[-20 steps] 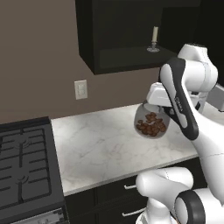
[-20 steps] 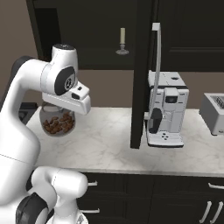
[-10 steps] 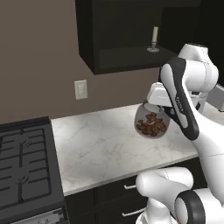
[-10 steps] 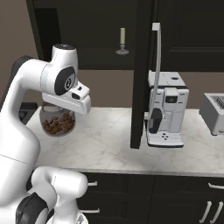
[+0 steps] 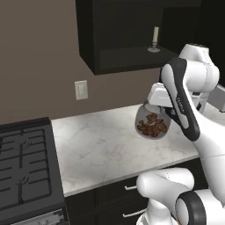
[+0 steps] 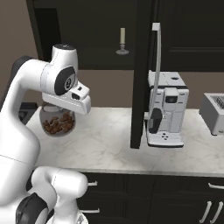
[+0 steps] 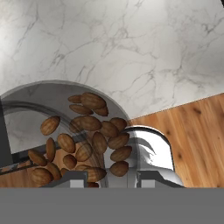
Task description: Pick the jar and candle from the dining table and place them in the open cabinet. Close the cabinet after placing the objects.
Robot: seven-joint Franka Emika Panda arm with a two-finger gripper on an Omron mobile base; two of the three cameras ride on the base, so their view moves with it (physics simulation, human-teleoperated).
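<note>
Left base view: I see my gripper (image 5: 151, 105) clamped on the round clear glass jar (image 5: 151, 124) of brown nuts, above the marble counter (image 5: 101, 145). Right base view: the slim cream candle (image 6: 122, 41) stands in the open black cabinet (image 6: 87, 35) at twelve o'clock. Hand view: the jar sits at six o'clock.

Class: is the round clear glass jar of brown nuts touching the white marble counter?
Apart. In the left base view the jar hangs from the gripper above the counter.

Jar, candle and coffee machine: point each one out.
jar (image 5: 151, 125), left base view, on its glass belly over the brown contents.
candle (image 6: 123, 36), right base view, on the cream-white stem.
coffee machine (image 6: 168, 97), right base view, on its front panel.
</note>
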